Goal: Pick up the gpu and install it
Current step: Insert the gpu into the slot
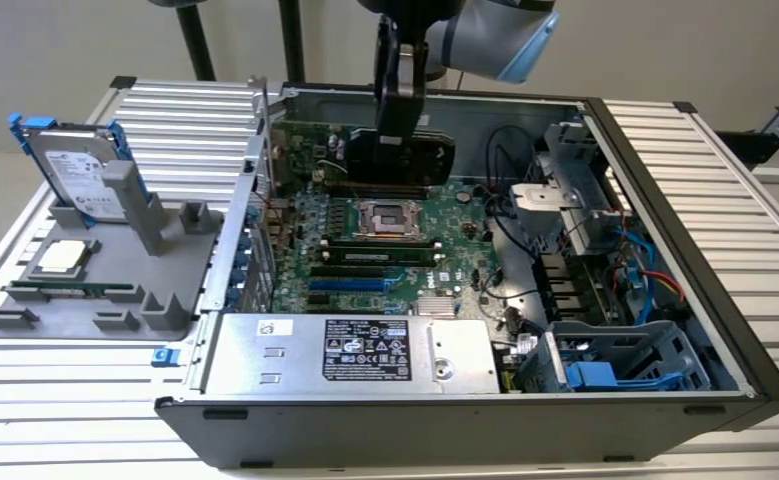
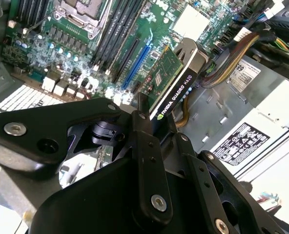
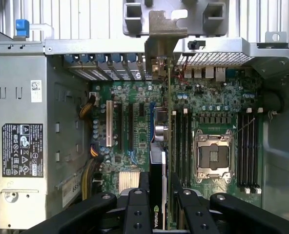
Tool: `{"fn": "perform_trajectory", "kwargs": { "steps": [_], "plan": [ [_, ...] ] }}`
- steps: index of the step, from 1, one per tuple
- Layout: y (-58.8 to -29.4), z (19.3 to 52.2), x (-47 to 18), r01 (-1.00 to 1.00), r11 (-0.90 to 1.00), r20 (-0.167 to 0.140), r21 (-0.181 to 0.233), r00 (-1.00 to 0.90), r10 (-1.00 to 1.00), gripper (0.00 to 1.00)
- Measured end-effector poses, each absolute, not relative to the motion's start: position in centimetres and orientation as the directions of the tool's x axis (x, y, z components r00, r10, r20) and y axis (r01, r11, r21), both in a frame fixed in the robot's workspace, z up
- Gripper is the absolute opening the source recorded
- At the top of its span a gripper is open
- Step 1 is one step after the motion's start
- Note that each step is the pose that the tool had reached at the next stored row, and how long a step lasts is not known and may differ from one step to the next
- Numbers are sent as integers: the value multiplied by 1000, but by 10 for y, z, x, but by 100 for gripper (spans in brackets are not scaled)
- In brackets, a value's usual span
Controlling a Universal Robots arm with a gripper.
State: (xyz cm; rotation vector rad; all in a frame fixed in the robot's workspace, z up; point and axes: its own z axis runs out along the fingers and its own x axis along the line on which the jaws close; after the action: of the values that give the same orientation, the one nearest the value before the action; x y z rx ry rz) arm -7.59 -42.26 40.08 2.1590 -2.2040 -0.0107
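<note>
First wrist view, gripper (image 3: 159,195) clamped edge-on to gpu (image 3: 160,146), held above motherboard (image 3: 213,97), bracket (image 3: 160,44) at 12 o'clock. Best kept upright, lined up over blue slot (image 3: 151,122) before pressing, judged.

The gpu (image 1: 403,150) is held above the motherboard (image 1: 389,250) inside the computer case (image 1: 656,300); a hard drive (image 1: 76,175) is placed on the exterior view's left.
</note>
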Motion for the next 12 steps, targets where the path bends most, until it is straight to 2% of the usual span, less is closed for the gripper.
{"fn": "perform_trajectory", "kwargs": {
  "steps": [12],
  "plan": [
    [-423,397,-76,-999,22,39,44,-20,-999,0]
  ]
}}
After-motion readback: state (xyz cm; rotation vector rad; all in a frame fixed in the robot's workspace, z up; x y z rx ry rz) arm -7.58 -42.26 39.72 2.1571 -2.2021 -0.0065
